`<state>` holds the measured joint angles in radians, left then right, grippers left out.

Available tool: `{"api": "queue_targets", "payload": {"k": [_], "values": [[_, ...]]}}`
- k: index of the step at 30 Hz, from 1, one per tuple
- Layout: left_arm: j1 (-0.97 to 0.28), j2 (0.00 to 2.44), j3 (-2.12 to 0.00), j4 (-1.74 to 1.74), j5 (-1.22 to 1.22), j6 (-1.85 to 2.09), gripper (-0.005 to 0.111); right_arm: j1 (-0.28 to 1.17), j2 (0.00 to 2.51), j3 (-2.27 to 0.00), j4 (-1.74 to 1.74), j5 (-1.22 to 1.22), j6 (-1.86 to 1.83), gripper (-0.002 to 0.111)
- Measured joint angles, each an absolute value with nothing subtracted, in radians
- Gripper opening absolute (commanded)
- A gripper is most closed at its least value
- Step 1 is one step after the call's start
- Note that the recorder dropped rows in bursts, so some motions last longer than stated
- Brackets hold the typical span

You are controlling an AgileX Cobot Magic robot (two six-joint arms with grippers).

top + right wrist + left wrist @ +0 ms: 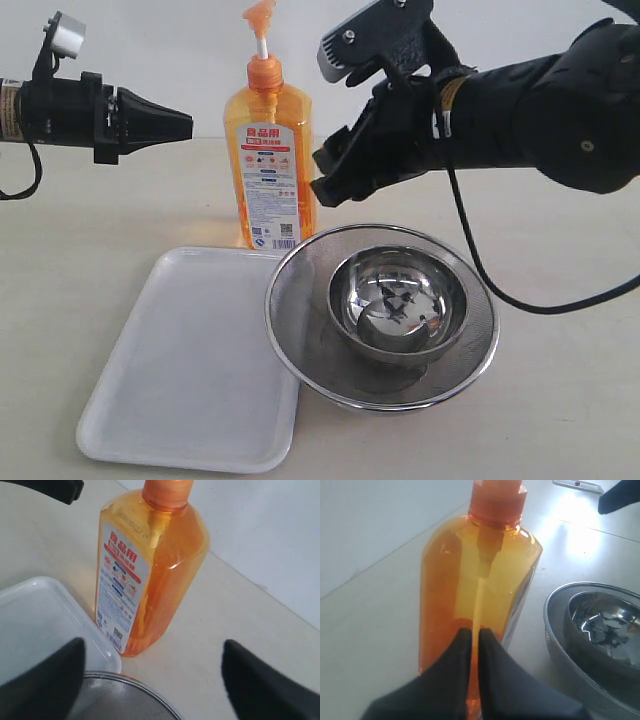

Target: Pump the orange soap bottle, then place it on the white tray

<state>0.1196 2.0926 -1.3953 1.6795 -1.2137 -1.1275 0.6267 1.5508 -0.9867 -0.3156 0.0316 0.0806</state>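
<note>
Left gripper (188, 124) clenched empty, right gripper (322, 175) spread: pumping pending

Nearest lies the flat rectangular white plastic tray (190, 350). Behind it, the tall translucent orange plastic soap bottle (268, 160) stands on the table (560, 400), ungrasped. The next move likely calls for pressing its pump head (258, 15) down.

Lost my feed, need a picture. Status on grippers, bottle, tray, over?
Left gripper shut, short of orange soap bottle. Right gripper open beside it. Bottle upright on table behind white tray, unheld. Strainer with bowl crowds tray's edge.
</note>
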Motion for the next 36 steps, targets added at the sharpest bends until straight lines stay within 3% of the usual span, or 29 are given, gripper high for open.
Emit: {"api": "queue_targets", "payload": {"k": [8,11,15,17,23,36], "values": [[0.120,2.093,-1.395,1.680,-1.214,-1.123,0.005,0.627,1.557,-0.987,-0.303,0.041,0.000,0.103],[0.120,2.093,-1.395,1.680,-1.214,-1.092,0.005,0.589,1.612,-0.987,-0.303,0.017,-0.025,0.081],[0.120,2.093,-1.395,1.680,-1.214,-1.087,0.005,0.539,1.654,-0.987,-0.302,-0.033,-0.006,0.070],[0.120,2.093,-1.395,1.680,-1.214,-1.079,0.005,0.519,1.657,-0.987,-0.302,-0.048,0.025,0.074],[0.120,2.136,-1.395,1.675,-1.214,-1.072,0.005,0.507,1.661,-0.987,-0.297,-0.069,0.110,0.105],[0.120,2.152,-1.395,1.648,-1.214,-1.053,0.005,0.502,1.663,-0.987,-0.294,-0.111,0.085,0.105]]}}
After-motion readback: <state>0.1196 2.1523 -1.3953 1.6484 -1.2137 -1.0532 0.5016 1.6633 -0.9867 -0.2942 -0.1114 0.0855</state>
